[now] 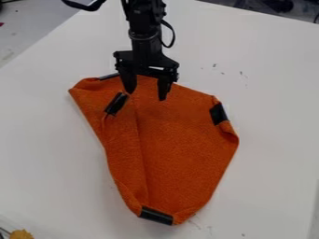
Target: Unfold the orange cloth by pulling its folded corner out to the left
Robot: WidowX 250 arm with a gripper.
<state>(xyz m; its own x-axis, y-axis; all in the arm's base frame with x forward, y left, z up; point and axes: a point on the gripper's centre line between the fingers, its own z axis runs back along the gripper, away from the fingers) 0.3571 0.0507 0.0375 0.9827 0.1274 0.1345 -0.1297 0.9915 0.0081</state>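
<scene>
At the near left corner sits a small yellow-orange object [22, 234]. An orange cloth [181, 154] lies partly folded across the middle of the white table [274, 140], with black patches at its near tip, on its right edge and towards its far left. Over the cloth's far part hangs the gripper [147, 96], its fingers parted, grasping nothing.

A matte white tabletop [274, 135] spread across most of the view, flecked with small dark scuffs [242, 74] toward its upper right. Beyond its slanting left edge lay a grey surface [31, 21], and dark, indistinct clutter [278, 5] stood past the far edge at upper right. Soft, diffuse light fell over the white top
</scene>
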